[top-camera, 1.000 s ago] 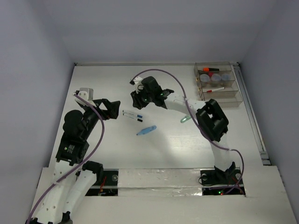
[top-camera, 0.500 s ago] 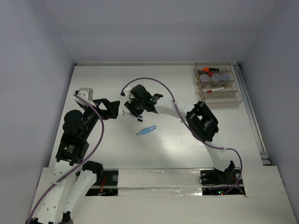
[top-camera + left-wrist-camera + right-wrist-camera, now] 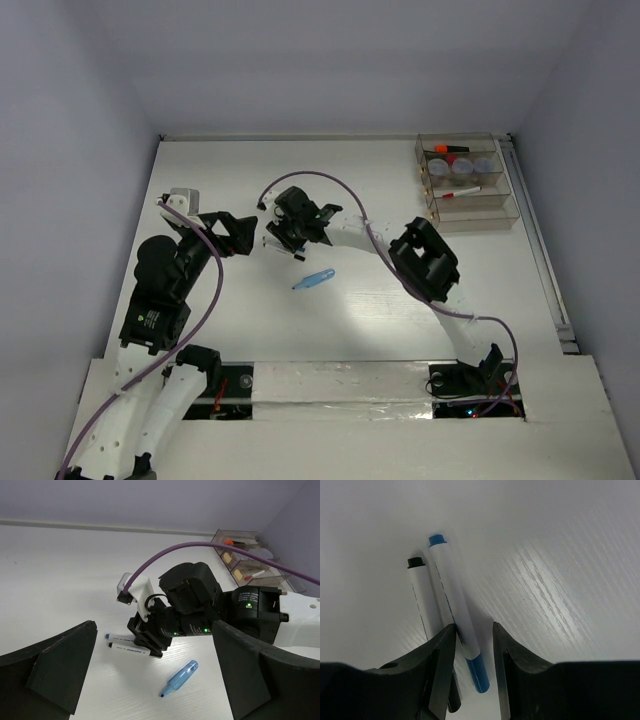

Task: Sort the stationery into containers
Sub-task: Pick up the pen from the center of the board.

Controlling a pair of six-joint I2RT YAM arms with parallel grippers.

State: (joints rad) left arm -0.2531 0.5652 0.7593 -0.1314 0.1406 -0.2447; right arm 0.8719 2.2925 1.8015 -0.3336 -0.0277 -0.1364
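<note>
Two thin white pens lie side by side on the table, one blue-capped (image 3: 451,595) and one black-capped (image 3: 422,602). My right gripper (image 3: 474,630) is down over them and open. Its jaws straddle the blue-capped pen (image 3: 117,638), which touches the left finger (image 3: 440,655), and a gap shows on the other side. The black-capped pen (image 3: 129,649) lies outside the jaws. A light blue highlighter (image 3: 314,279) lies uncapped just below the right gripper (image 3: 282,241). My left gripper (image 3: 240,235) hangs wide open to the left, holding nothing. The clear stepped organiser (image 3: 503,178) stands at the back right.
The organiser holds an orange-black highlighter (image 3: 445,149), round pots (image 3: 461,167) and a red-capped pen (image 3: 460,192). The right arm's purple cable (image 3: 330,185) arches over the pens. A raised rail (image 3: 540,250) runs along the table's right edge.
The right gripper turned a little and came down over the two pens, its jaws now around the blue-capped one and slightly narrower. The left arm has not moved.
</note>
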